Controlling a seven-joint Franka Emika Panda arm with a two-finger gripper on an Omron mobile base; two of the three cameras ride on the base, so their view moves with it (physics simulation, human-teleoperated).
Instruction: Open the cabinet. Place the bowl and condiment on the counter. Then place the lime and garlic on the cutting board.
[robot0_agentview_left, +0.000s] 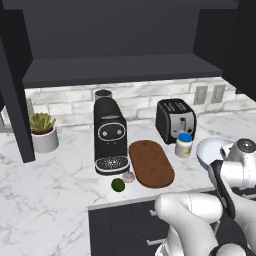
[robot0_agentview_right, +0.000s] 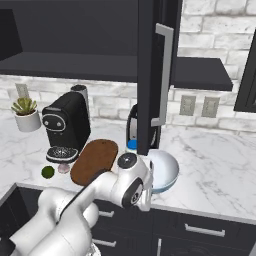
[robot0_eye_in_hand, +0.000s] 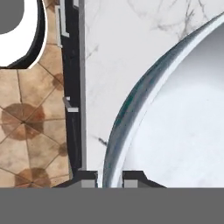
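the cabinet (robot0_agentview_left: 115, 70) stands open, its shelf bare and dark, and one door (robot0_agentview_right: 152, 75) with a long silver handle (robot0_agentview_right: 164, 75) swings out over the bench (robot0_agentview_left: 45, 200).

the bowl (robot0_agentview_left: 210, 150) sits on the marble near the front edge, at about three o'clock from the cutting board (robot0_agentview_left: 151, 163). the condiment (robot0_agentview_left: 184, 145) stands upright between the board and the bowl, just in front of the toaster (robot0_agentview_left: 175, 120).

the lime (robot0_agentview_left: 118, 185) lies on the marble at about seven o'clock from the board, and the garlic (robot0_agentview_left: 129, 177) lies just beside it, close to the board's near left edge; neither is on the board. both rest just in front of the coffee machine (robot0_agentview_left: 110, 135). a potted plant (robot0_agentview_left: 42, 131) stands well apart at nine o'clock.

in the hand view the tool (robot0_eye_in_hand: 110, 180) is over the bowl's rim (robot0_eye_in_hand: 131, 109), its two tips (robot0_eye_in_hand: 89, 180) pressed nearly together with the rim's edge running up between them. it looks to be pinching the rim, though the contact itself is hard to make out. beside the rim the marble runs to the bench edge, with the black drawer front (robot0_eye_in_hand: 72, 87) and tiled floor (robot0_eye_in_hand: 30, 122) beyond.
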